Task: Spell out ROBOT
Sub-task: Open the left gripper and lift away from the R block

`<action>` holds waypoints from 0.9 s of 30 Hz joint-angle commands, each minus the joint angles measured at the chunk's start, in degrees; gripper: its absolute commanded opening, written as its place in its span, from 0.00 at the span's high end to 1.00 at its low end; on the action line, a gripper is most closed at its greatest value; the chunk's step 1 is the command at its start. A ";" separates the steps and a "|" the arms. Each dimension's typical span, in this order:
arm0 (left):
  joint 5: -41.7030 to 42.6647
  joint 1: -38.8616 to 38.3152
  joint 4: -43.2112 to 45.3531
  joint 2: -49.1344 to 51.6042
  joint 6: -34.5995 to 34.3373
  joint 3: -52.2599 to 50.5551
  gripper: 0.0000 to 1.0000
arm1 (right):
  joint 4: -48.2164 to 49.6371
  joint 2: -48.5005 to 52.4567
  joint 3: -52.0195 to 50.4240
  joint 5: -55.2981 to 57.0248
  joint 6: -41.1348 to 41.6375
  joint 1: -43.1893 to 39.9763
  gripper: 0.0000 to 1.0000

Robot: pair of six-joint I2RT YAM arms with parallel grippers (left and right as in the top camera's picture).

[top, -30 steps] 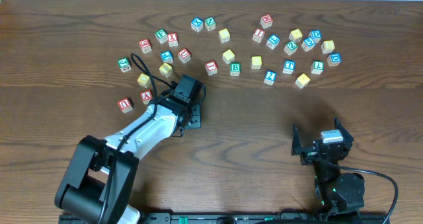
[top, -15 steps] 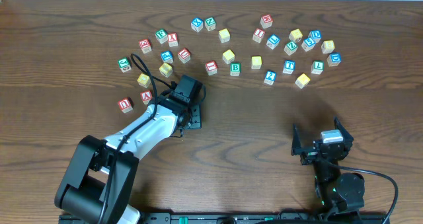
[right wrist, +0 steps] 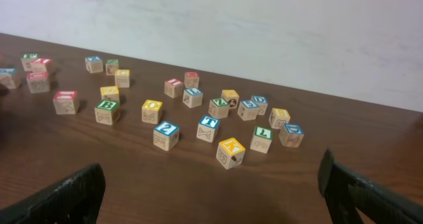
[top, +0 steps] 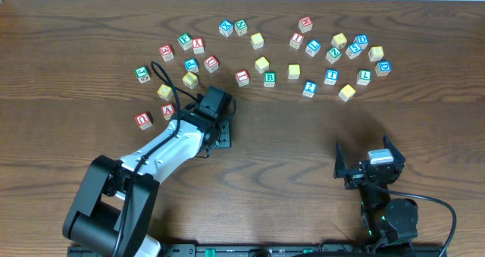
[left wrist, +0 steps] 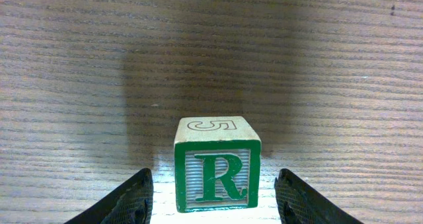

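You have bare worktop (top: 303,151) across the near middle to pass through. Beyond it, scattered cubes (top: 294,71) crowd the far band, gaps tight. The R cube (left wrist: 217,174) stands between the left fingers (left wrist: 129,201), clear each side.

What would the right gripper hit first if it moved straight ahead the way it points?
Probably nothing on the table; it would pass above the yellow-topped cube, the nearest one in front of the open right gripper; depth is unclear.

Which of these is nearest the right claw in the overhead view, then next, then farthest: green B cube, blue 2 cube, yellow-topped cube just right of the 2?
1. Yellow-topped cube, ahead of the right claw, slightly left.
2. Blue 2 cube, farther left.
3. Green B cube, farthest left, near the table's middle.
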 commanded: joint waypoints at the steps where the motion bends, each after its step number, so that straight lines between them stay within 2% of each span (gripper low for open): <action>1: 0.52 0.26 -0.28 0.22 0.90 2.62 0.41 | -0.11 -0.35 -0.15 -0.28 -0.61 -0.63 0.01; 13: 0.07 0.26 -1.75 -0.46 2.16 7.23 0.41 | -0.11 -0.35 -0.15 -0.28 -0.61 -0.63 0.01; 21: -6.14 0.26 -10.10 -3.61 6.27 15.56 0.41 | -0.11 -0.35 -0.15 -0.28 -0.61 -0.63 0.01; 27: -9.99 0.26 -14.58 -7.34 6.40 20.63 0.40 | -0.11 -0.35 -0.17 -0.28 -0.61 -0.63 0.01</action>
